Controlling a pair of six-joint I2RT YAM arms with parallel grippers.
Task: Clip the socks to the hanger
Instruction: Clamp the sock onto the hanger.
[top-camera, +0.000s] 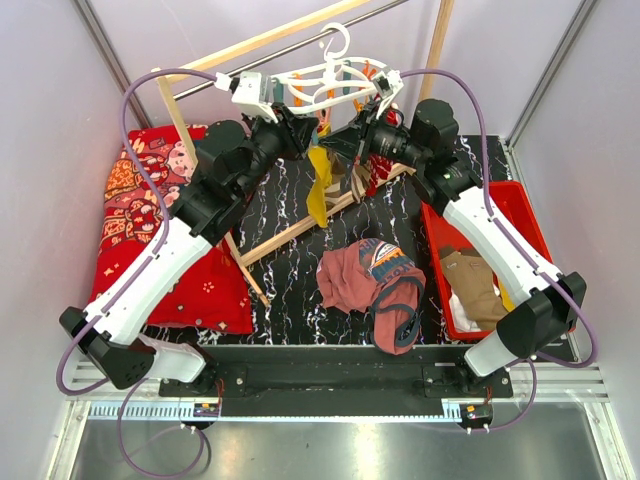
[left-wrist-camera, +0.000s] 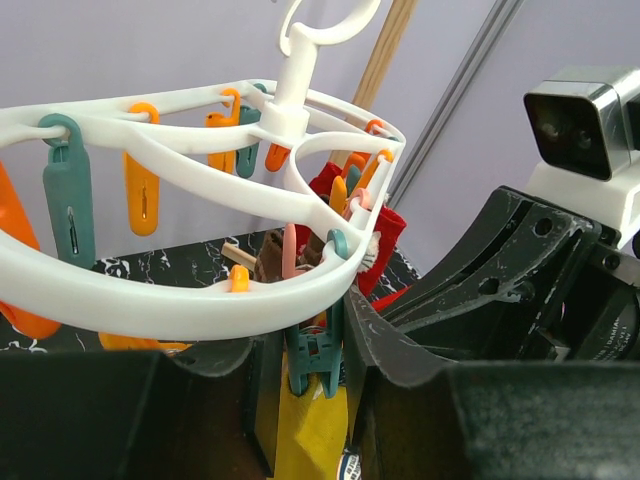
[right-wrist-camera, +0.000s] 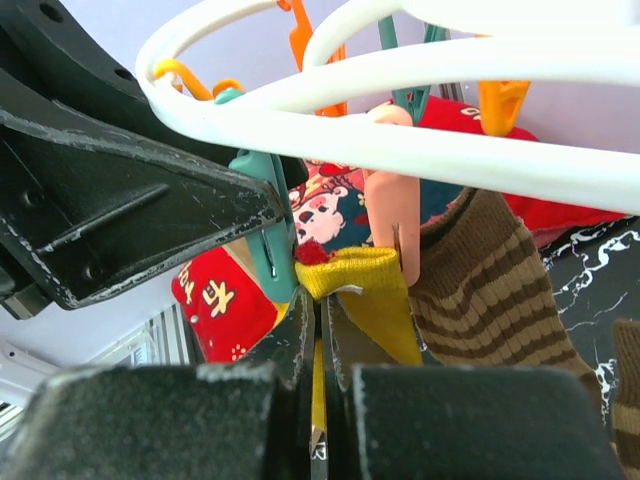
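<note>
Closest to the R wrist cam, the R gripper is clamped on the top hem of the mustard sock. The fabric is pinched btwn its two fingers, just under the hanger. At 10 o'clock of that pinch a teal peg hangs from the white ring, its tip touching the sock's edge. The L gripper squeezes that peg from both sides, jaws part-way apart w/ the peg btwn them. A pale pink peg comes down at 1 o'clock, where the mustard meets the striped sock; which one it bites can't be told. A red sock hangs on the ring's far side. In the top view the hanger sits at 12 o'clock of the marble-look table, hook up by the wooden rack. The cartoon cushion lies at 9, the rust garment near centre and the red bin at 3.
</note>
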